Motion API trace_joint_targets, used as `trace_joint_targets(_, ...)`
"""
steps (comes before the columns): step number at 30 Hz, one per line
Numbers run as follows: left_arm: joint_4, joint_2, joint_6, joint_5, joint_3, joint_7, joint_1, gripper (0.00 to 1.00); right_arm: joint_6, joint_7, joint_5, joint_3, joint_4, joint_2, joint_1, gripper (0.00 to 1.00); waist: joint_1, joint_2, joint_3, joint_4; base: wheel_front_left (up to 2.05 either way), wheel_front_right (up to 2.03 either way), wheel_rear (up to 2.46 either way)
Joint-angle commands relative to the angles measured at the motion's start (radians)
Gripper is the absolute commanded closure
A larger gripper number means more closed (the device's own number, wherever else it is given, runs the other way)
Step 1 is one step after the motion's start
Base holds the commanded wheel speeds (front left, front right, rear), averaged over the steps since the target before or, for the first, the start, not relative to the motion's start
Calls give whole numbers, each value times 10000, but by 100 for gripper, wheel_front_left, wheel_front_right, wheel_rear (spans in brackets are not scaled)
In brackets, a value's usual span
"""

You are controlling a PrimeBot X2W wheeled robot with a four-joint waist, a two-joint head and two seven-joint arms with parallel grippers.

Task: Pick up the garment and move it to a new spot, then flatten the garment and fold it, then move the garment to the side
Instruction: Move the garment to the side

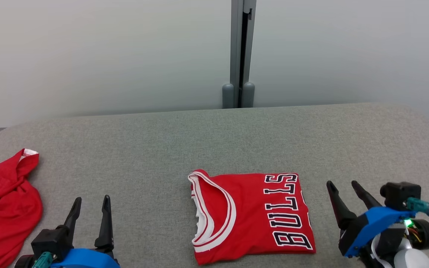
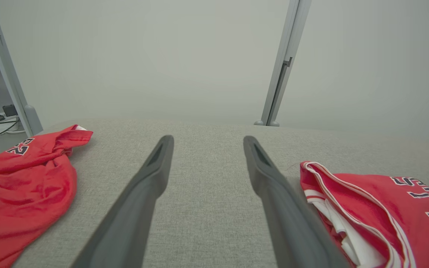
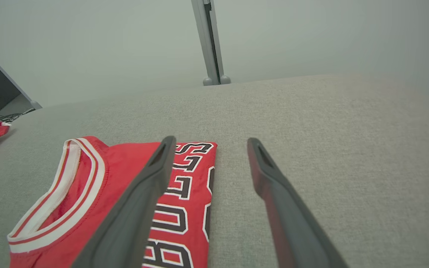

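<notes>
The garment (image 1: 251, 214), a red jersey, is lying folded into a neat rectangle on the grey desk (image 1: 214, 141), near the front edge and about midway across it. Its white-and-red striped neckline (image 1: 218, 208) is facing the robot's left, and the black-and-white BULLS lettering (image 1: 287, 212) is running along its right side. Nothing is touching it.

The right claw (image 1: 342, 183) is sitting just beside the garment's right edge, its two dark fingers standing apart and gripping nothing. In the right wrist view one finger is crossing in front of the lettering while the other is showing over bare desk. The left claw (image 1: 92, 200) is sitting off the garment's left side, with a strip of bare desk between them, its fingers likewise spread apart and empty.

Further left, well apart from the folded garment, a crumpled red jersey (image 1: 6, 212) is lying at the desk's left edge, a number showing on it. Behind the desk a pale wall (image 1: 88, 56) is rising, with a grey post (image 1: 240, 56) standing at its middle.
</notes>
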Motion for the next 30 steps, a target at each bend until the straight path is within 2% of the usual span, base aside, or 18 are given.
trace_joint_targets(1, -46, 75, 33, 32, -1, -47, -45, 0, 5, 415, 15, 68, 98, -16, -365, 0, 0, 1, 34, 3, 0, 0, 0)
trace_joint_targets(5, -102, 52, -48, 89, -85, -49, -201, 0, 5, 1335, -74, 97, 788, -14, -1062, 0, 0, 1, 168, 111, 0, 0, 0)
trace_joint_targets(8, -150, 45, -62, 132, -167, -27, -264, 0, 5, 1604, 110, 129, 1679, -14, -1463, 0, 0, 1, 297, 264, 0, 0, 0)
trace_joint_targets(22, -352, -24, -147, 295, -371, -29, -811, 0, 5, 586, 440, 488, 5993, -18, -2969, 0, 0, 1, 993, 943, 0, 0, 0)
trace_joint_targets(27, -298, -84, -201, 331, -372, -40, -937, 0, 5, 777, 371, 954, 7154, 9, -3258, 0, 0, 1, 1118, 1052, 0, 0, 0)
trace_joint_targets(28, -289, -97, -224, 337, -369, -43, -961, 0, 5, 846, 268, 1024, 7336, 22, -3304, 35, 0, 1, 1136, 1062, 0, 0, 0)
trace_joint_targets(29, -272, -112, -242, 337, -365, -46, -982, 0, 5, 916, 181, 1115, 7477, 42, -3333, 59, 0, 1, 1150, 1067, 0, 0, 0)
trace_joint_targets(30, -255, -128, -256, 342, -356, -48, -1003, 0, 6, 962, 72, 1195, 7589, 52, -3357, 100, 0, 1, 1164, 1066, 0, 0, 0)
